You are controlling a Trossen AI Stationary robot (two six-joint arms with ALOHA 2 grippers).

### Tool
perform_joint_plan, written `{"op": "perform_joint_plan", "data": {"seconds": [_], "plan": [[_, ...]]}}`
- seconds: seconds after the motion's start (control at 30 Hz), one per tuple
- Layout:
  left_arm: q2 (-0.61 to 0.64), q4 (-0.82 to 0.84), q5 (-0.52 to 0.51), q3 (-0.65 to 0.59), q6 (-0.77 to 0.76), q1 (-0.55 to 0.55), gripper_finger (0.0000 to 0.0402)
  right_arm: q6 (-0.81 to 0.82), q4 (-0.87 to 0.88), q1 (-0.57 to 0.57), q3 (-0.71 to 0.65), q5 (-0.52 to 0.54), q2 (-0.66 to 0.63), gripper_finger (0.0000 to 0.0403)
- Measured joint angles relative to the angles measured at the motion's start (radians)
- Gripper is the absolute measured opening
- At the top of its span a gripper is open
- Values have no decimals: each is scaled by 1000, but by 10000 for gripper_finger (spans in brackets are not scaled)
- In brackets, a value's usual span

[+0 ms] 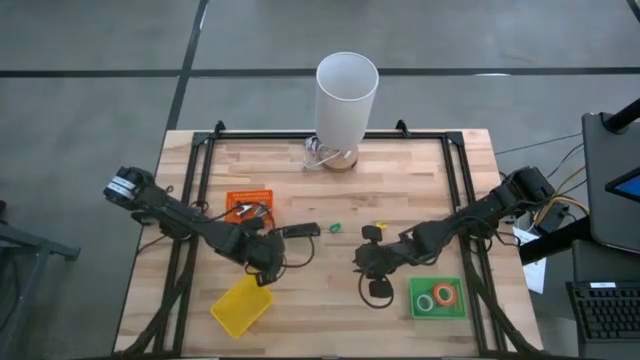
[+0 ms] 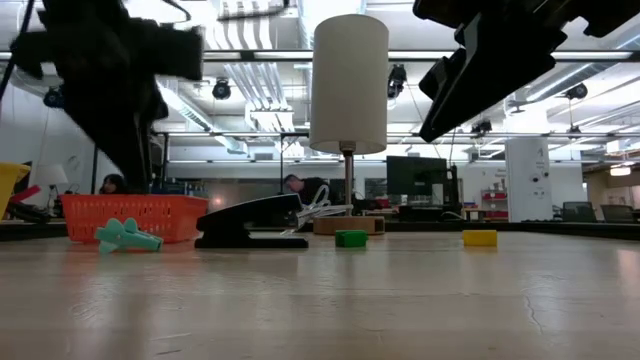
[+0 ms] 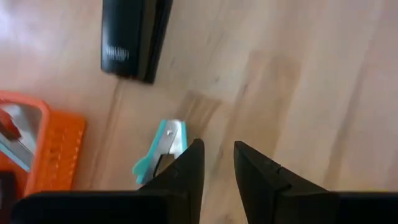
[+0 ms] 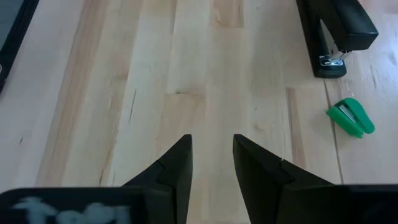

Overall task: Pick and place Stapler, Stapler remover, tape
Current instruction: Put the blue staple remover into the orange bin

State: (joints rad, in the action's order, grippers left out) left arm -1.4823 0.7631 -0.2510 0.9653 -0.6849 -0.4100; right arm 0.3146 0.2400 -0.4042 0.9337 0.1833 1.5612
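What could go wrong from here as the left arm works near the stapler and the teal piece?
1. In the left wrist view the left gripper has only a narrow gap and sits right beside the teal staple remover; closing in could nudge it away instead of gripping it.
2. The stapler lies close by, so a sweep might bump it.
3. The orange tray is also near, leaving little room for the approach.
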Motion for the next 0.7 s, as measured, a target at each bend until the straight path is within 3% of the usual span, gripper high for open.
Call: {"op": "perform_joint_plan", "data": {"seconds": [0.23,0.47,0.7], "plan": [[-56,45,62,-28,11,77,90,0,-2,0,0,0,0,109],[-62,45,130,-30,9,77,90,0,-4,0,-3,0,0,109],[-65,25,136,-39,6,77,90,0,-8,0,-5,0,0,109]]}}
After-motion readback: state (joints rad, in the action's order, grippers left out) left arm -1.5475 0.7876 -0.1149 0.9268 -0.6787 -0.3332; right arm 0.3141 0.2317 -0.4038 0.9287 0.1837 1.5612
